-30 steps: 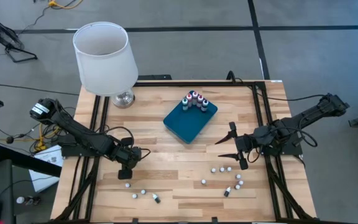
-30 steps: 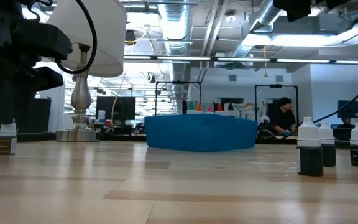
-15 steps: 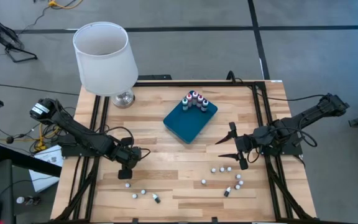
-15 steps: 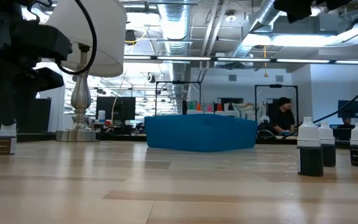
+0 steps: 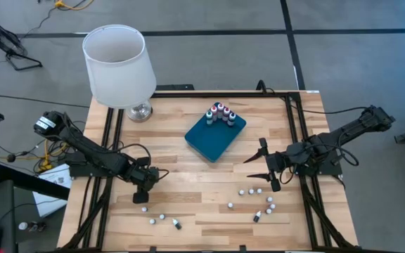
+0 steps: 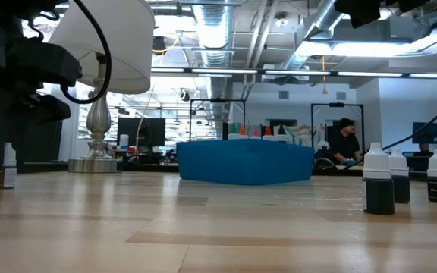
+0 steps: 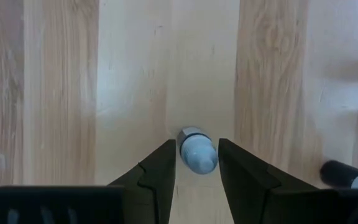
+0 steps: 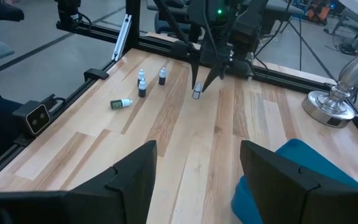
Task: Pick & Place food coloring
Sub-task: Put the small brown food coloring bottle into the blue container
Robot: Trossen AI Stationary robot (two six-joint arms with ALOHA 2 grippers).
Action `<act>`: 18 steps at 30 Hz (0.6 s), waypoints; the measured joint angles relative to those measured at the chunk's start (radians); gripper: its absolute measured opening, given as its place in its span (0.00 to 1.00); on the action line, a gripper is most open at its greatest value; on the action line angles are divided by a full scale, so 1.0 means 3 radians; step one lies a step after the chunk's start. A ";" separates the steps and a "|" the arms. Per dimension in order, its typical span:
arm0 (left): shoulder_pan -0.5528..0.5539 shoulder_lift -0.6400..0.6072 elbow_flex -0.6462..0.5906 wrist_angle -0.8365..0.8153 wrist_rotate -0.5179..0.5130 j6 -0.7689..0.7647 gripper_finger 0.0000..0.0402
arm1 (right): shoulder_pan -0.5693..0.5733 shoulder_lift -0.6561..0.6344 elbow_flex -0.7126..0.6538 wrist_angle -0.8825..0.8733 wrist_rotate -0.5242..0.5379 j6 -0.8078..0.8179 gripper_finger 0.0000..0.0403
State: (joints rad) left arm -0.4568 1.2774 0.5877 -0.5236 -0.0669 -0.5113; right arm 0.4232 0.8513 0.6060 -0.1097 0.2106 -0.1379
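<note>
Two fingers of our left gripper (image 7: 194, 165) straddle one upright food coloring bottle (image 7: 197, 149) on the bench (image 5: 202, 204), open narrowly, not yet gripping, well short of the teal tray (image 5: 215, 133).

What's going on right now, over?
Left gripper open, straddling a bottle on the table. Right gripper open, waiting beside the teal tray. Nothing in the way.

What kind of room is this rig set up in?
Probably an open lab or workshop: the pale wooden table stands on a bare grey floor, exposed silver ceiling ducts run overhead, and a person works at a far bench behind the teal rounded tray.
</note>
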 joint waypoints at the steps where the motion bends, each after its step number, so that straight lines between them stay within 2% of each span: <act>1: 0.0000 0.0000 0.0000 -0.0001 0.0001 0.0002 0.28 | 0.0000 0.0000 0.0000 0.0000 -0.0001 0.0000 0.55; 11: 0.0001 -0.0001 0.0018 0.0001 -0.0032 -0.0021 0.28 | 0.0000 0.0000 0.0000 -0.0005 0.0001 -0.0001 0.55; 18: 0.0001 -0.0003 0.0022 -0.0001 -0.0015 -0.0028 0.16 | 0.0000 0.0000 0.0000 -0.0006 0.0001 -0.0001 0.55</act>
State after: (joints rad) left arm -0.4564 1.2766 0.5941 -0.5240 -0.0715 -0.5198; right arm 0.4232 0.8513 0.6060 -0.1116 0.2108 -0.1383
